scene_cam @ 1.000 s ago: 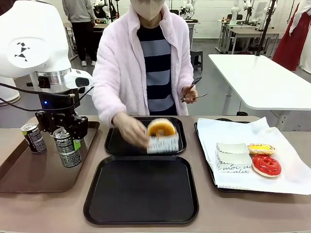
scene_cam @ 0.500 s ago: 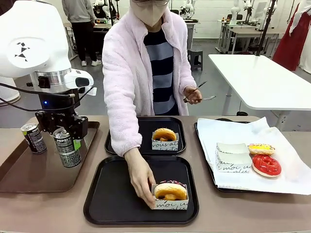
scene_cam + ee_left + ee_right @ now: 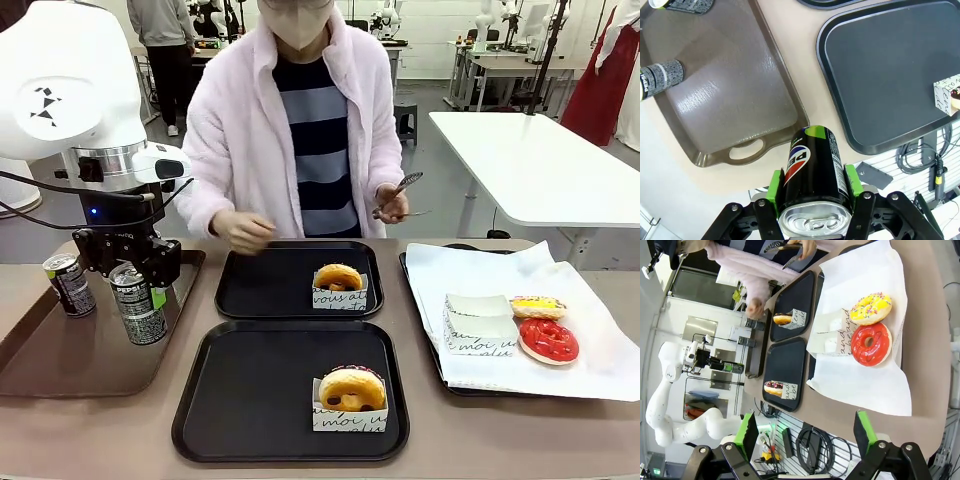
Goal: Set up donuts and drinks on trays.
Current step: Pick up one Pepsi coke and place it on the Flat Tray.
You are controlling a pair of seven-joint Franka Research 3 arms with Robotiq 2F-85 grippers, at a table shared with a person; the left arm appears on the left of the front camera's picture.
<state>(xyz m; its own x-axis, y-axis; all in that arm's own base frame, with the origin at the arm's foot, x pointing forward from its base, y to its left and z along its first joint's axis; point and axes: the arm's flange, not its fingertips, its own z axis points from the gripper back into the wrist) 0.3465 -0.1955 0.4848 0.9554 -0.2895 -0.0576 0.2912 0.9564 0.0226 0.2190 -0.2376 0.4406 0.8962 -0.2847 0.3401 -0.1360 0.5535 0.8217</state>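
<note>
My left gripper [image 3: 135, 283] is shut on a dark drink can [image 3: 138, 308] over the right part of the brown tray [image 3: 60, 360]. The left wrist view has the can [image 3: 812, 165] between my green pads [image 3: 853, 178]. A second can [image 3: 68, 284] stands on the brown tray. Two black trays lie mid-table. The near tray [image 3: 240, 400] holds a sleeved golden donut [image 3: 350, 397]. On the far tray [image 3: 260, 285] sits another sleeved donut [image 3: 339, 285]. My right gripper [image 3: 806, 435] hangs open high above the table's right end.
A paper-lined tray [image 3: 590, 375] at the right carries a red donut [image 3: 548, 340], a yellow donut [image 3: 537, 306] and empty sleeves [image 3: 478, 322]. The person's one hand [image 3: 243, 232] hovers behind the far tray. The other hand grips tongs [image 3: 401, 186].
The person set one donut on the far tray and another on the near tray, then drew the hand back. My left gripper and its can stayed still.
</note>
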